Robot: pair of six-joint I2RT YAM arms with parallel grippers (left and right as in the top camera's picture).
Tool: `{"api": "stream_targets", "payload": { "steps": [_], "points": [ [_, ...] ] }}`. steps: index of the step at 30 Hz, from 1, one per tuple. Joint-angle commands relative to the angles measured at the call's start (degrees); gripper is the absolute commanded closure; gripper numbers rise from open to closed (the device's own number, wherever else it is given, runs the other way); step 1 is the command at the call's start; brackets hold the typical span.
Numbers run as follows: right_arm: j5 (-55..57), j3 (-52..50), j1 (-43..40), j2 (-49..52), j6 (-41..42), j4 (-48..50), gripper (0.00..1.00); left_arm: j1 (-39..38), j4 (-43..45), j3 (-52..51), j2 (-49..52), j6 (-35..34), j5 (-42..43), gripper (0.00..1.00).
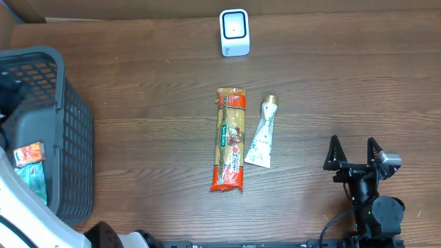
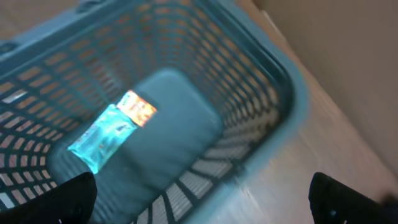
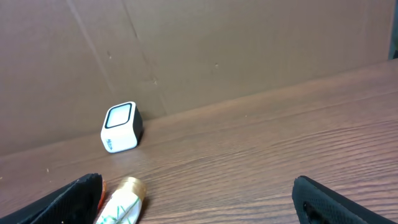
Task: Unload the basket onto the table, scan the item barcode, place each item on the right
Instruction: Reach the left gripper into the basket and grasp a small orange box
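- Two grippers: the left gripper (image 2: 202, 180) is spread wide above the basket (image 2: 292, 93), grasping nothing; the right gripper (image 1: 353, 146) is released, over the desk (image 1: 151, 83)
- Three items: pasta packet (image 1: 229, 140) and tube (image 1: 262, 134) side by side mid-desk, teal packet (image 2: 109, 134) in the basket
- One scanner (image 1: 234, 32) at the far edge
- Left wrist view is blurred, so the packet print is unreadable; the left arm (image 1: 27, 220) covers the basket's near corner

The right arm (image 1: 375, 210) stands at the near edge of the worktop (image 1: 151, 145), by its right corner. The right claw (image 1: 353, 153) points toward the far edge, fingers spread wide with nothing between them. The left claw (image 2: 202, 202) hangs by the left edge, tilted downward, fingers wide apart and empty.
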Motion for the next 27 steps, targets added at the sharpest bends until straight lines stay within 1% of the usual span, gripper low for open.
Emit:
{"api": "stream_targets", "payload": {
  "steps": [1, 3, 7, 8, 10, 11, 15, 21, 25, 27],
  "points": [
    [-0.13, -0.61, 0.37, -0.42, 0.22, 0.13, 0.00, 4.79, 2.34, -2.58, 3.32, -3.08, -1.53, 0.00],
    [-0.13, -0.61, 0.37, -0.42, 0.22, 0.13, 0.00, 5.86, 3.65, -4.04, 5.16, -0.22, -1.53, 0.02],
    [-0.13, -0.61, 0.37, -0.42, 0.22, 0.13, 0.00, 6.29, 6.08, -7.21, 9.14, 8.68, -2.01, 0.06],
    [-0.13, -0.61, 0.37, -0.42, 0.22, 0.13, 0.00, 6.29, 6.38, -8.28, 10.03, 10.10, -1.97, 0.09],
    [-0.13, -0.61, 0.37, -0.42, 0.22, 0.13, 0.00, 6.29, 6.97, -11.04, 11.39, 11.50, -1.97, 0.11],
    [-0.13, -0.61, 0.37, -0.42, 0.22, 0.13, 0.00, 6.27, 7.54, -12.79, 11.85, 12.20, -1.99, 0.13],
    [-0.13, -0.61, 0.37, -0.42, 0.22, 0.13, 0.00, 6.32, 13.22, -22.51, 12.22, 13.79, -3.74, 0.13],
    [-0.13, -0.61, 0.37, -0.42, 0.22, 0.13, 0.00, 6.38, 24.83, -35.21, 12.22, 20.46, -4.31, 0.12],
    [-0.13, -0.61, 0.37, -0.42, 0.22, 0.13, 0.00, 6.38, 33.62, -41.48, 12.24, 21.46, -3.87, 0.06],
    [-0.13, -0.61, 0.37, -0.42, 0.22, 0.13, 0.00, 6.40, 38.34, -44.09, 12.24, 22.69, -3.89, 0.05]
  ]
}}
